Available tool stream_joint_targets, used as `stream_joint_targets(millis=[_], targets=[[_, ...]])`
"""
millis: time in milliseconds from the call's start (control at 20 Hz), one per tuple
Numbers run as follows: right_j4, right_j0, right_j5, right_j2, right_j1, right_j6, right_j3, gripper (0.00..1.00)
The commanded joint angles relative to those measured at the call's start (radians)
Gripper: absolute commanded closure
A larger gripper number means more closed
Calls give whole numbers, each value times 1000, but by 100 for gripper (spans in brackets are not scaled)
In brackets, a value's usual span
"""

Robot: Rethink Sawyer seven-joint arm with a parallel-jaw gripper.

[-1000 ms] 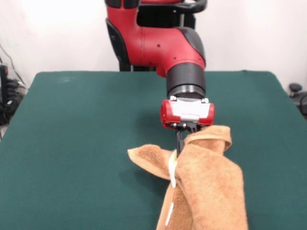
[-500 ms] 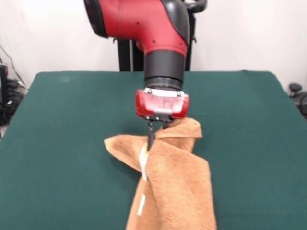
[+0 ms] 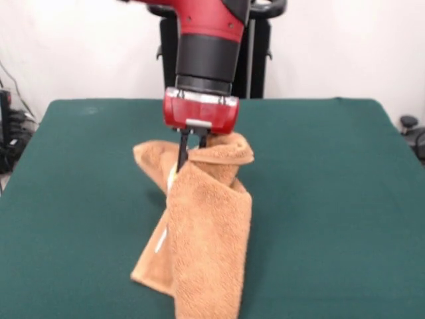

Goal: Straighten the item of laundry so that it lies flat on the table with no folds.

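The item of laundry is an orange-tan terry towel that hangs in folds from my gripper. Its top bunches around the black fingers just below the red gripper body. A flap sticks out to the left and the long lower part drapes down toward the near side of the green table. A small white tag shows on its left edge. The gripper is shut on the towel's upper edge, above the middle of the table.
Cables and dark gear lie beyond the table's left edge. A black object sits off the right edge.
The arm has carried the towel to the left and away from the near edge, keeping it at about the same height. More of the hanging lower part now shows.
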Motion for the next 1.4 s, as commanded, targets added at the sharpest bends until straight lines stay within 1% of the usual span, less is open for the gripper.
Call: stream_joint_targets(millis=[50,100,150,200,250,400,450,550,700,800,900,950,1050,1150,1250,1350,1400], targets=[[169,59,550,34,-34,191,2,100],[186,48,602,44,-7,195,-18,100],[211,24,641,71,21,199,-21,100],[236,16,664,77,42,217,-22,100],[255,24,710,57,57,241,-33,100],[291,45,902,-1,83,305,-76,100],[311,22,988,16,94,303,-84,100],[332,-10,1046,40,115,274,-95,100],[393,-39,1081,87,104,244,-49,100],[447,-43,1107,111,84,250,-3,100],[496,-32,1106,109,75,281,30,100],[508,-29,1115,103,84,292,30,100],[511,-10,1162,80,113,325,-3,100],[491,-2,1259,66,154,348,-74,100],[460,-6,1345,65,191,337,-143,100],[425,-2,1434,49,185,339,-180,100],[425,3,1447,44,178,344,-180,100]])
